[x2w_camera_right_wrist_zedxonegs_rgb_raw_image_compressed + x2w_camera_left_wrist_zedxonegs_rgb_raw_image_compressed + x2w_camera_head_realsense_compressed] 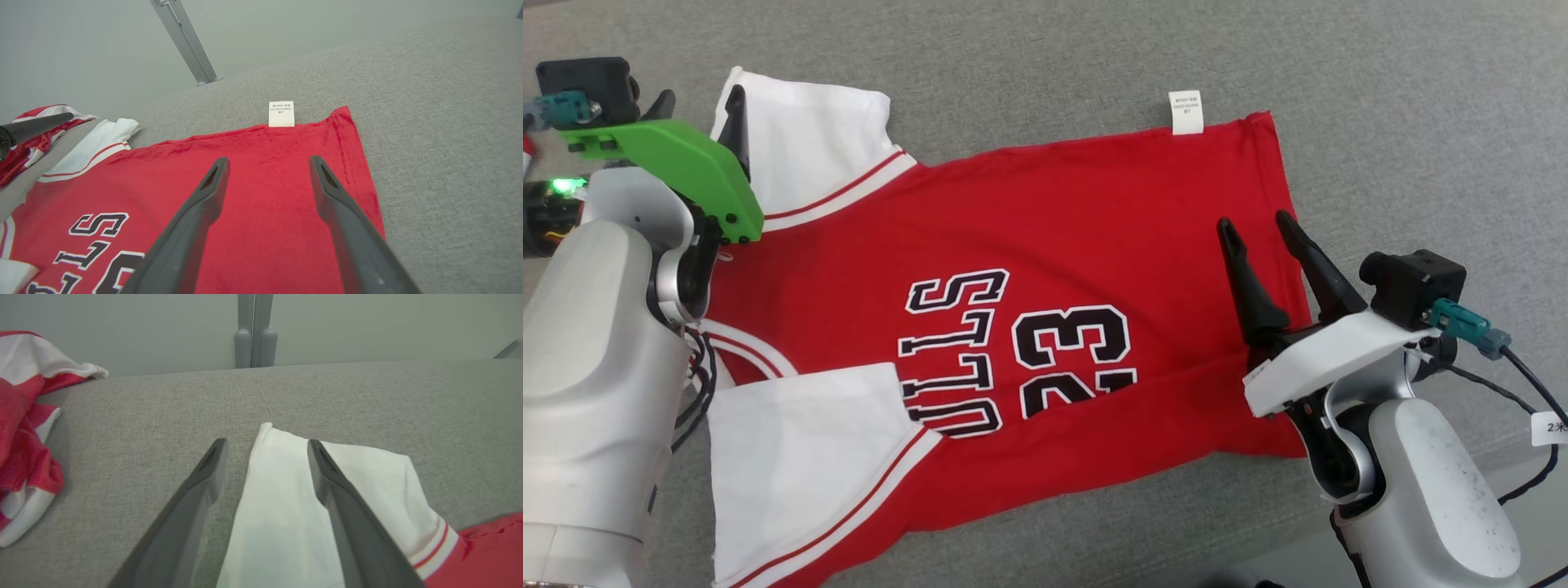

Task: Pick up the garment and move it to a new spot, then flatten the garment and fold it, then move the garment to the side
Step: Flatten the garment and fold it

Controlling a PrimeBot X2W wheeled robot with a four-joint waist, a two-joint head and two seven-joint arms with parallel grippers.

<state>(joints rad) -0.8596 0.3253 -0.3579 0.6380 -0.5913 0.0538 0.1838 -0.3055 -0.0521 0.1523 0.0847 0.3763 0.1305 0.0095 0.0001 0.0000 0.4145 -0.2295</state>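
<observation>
red short-sleeved jersey garment (1045,237), white sleeves, black "23" print, lying spread flat, lower sleeve folded onto chest.

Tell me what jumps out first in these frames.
A red jersey with black 23 lettering lies spread on the grey surface, centre of the head view. The left gripper stands open at the edge of its upper white sleeve, the right gripper open over the hem end near a white tag.
</observation>
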